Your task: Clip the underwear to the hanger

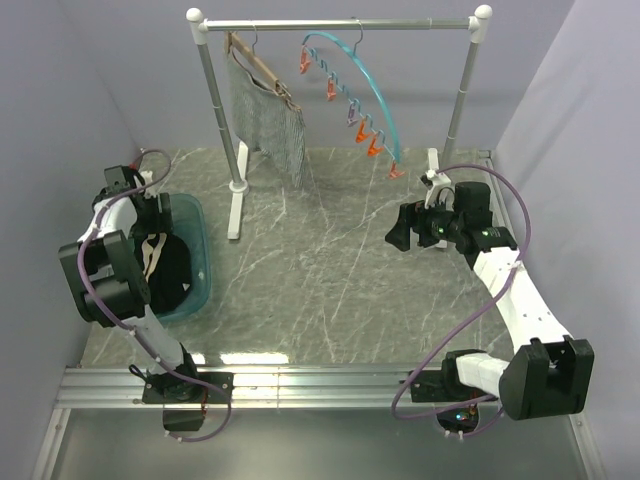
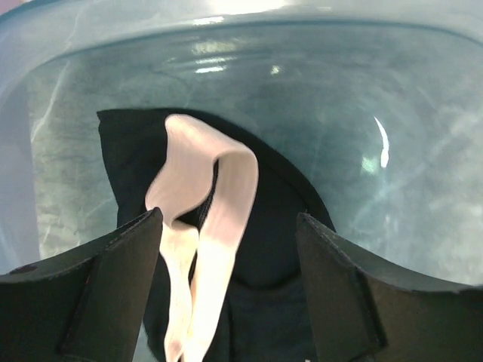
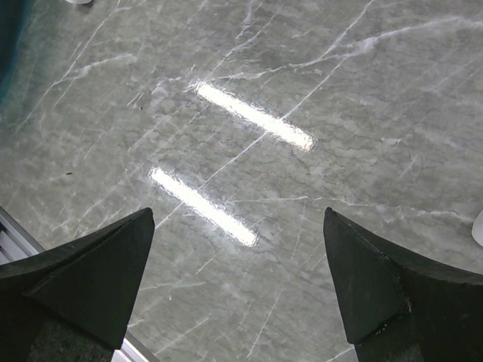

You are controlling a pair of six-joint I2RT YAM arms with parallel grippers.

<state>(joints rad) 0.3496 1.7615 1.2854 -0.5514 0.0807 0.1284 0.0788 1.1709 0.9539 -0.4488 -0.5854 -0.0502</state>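
Observation:
The black underwear (image 2: 268, 241) with a pale waistband (image 2: 219, 204) lies in a teal bin (image 1: 200, 255); it also shows in the top view (image 1: 165, 265). My left gripper (image 2: 230, 279) is open, low in the bin, its fingers either side of the underwear and waistband. The teal hanger (image 1: 365, 80) with orange and purple clips (image 1: 372, 145) hangs by its hook from the rack bar (image 1: 340, 24). My right gripper (image 3: 238, 283) is open and empty above the marble table, below and right of the hanger.
A brown wooden hanger with grey mesh cloth (image 1: 268, 118) hangs at the left of the rack. The rack's left post and foot (image 1: 236, 190) stand beside the bin. The bin's wall (image 2: 302, 68) curves round the left gripper. An aluminium rail (image 1: 300, 385) runs along the near edge.

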